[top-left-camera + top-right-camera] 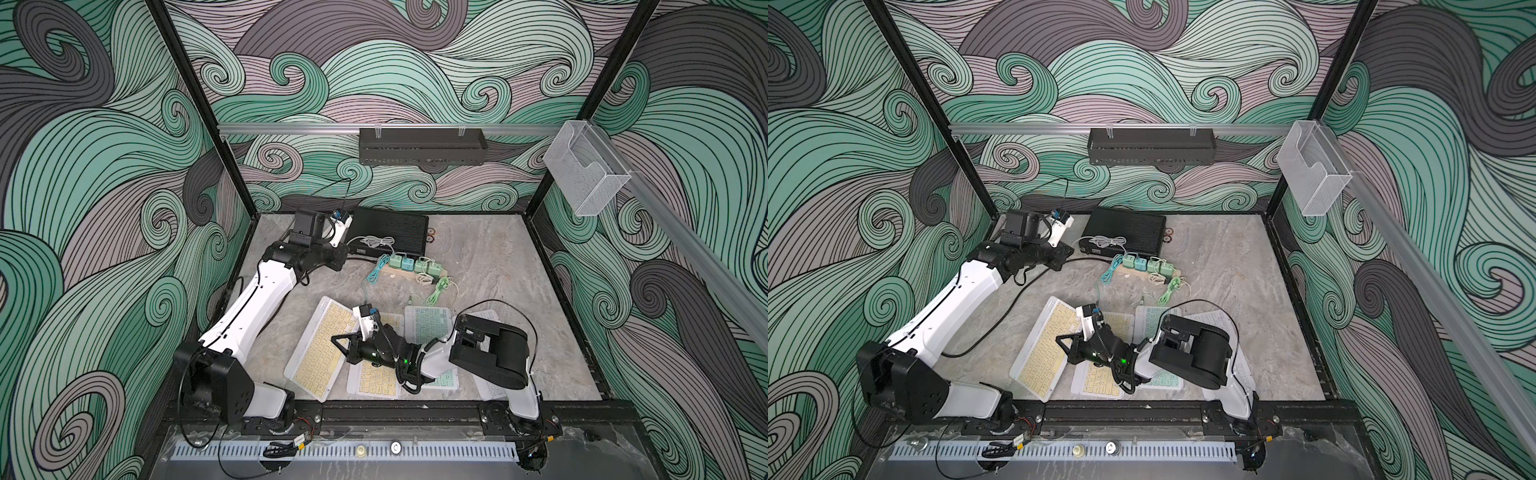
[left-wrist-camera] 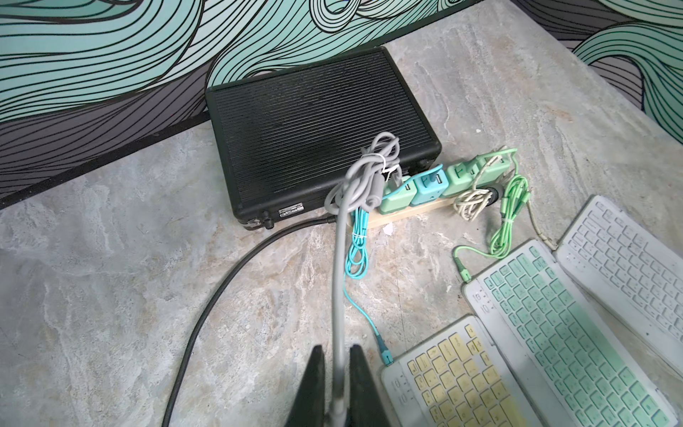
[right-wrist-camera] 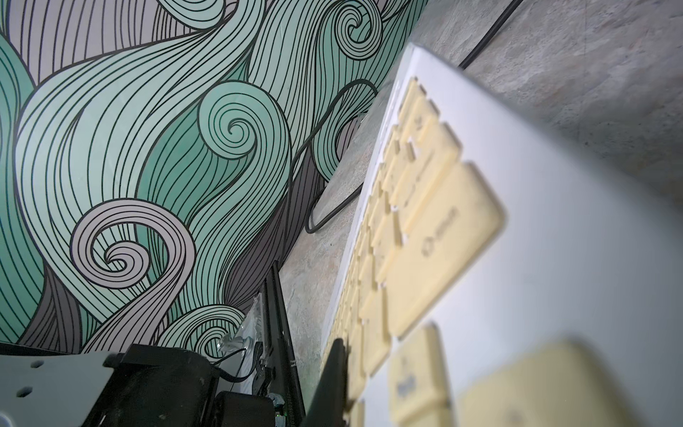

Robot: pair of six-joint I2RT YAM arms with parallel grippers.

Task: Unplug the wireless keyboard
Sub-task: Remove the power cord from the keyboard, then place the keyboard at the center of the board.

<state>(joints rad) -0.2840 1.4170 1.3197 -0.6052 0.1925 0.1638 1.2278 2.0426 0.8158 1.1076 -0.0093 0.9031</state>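
Note:
A white keyboard with yellow keys [image 1: 320, 349] is tilted at the front left of the row. My right gripper [image 1: 336, 340] is shut on that keyboard. The right wrist view shows one dark finger [image 3: 332, 369] against the yellow keys [image 3: 436, 236]. Near the black box, my left gripper [image 2: 337, 349] is shut on a grey cable [image 2: 338, 266]. The cable runs straight to a grey bundle [image 2: 369, 166] at the charger strip [image 2: 425, 185]. A teal cable [image 2: 356, 251] is plugged into a second yellow keyboard [image 2: 454, 377].
A green-keyed keyboard [image 2: 573, 332] and a white one [image 2: 624, 258] lie beside the yellow one. A green cable [image 2: 506, 222] ends at the green keyboard's corner. A black box [image 1: 390, 228] stands at the back, and a thick black cord [image 2: 229, 281] crosses the floor.

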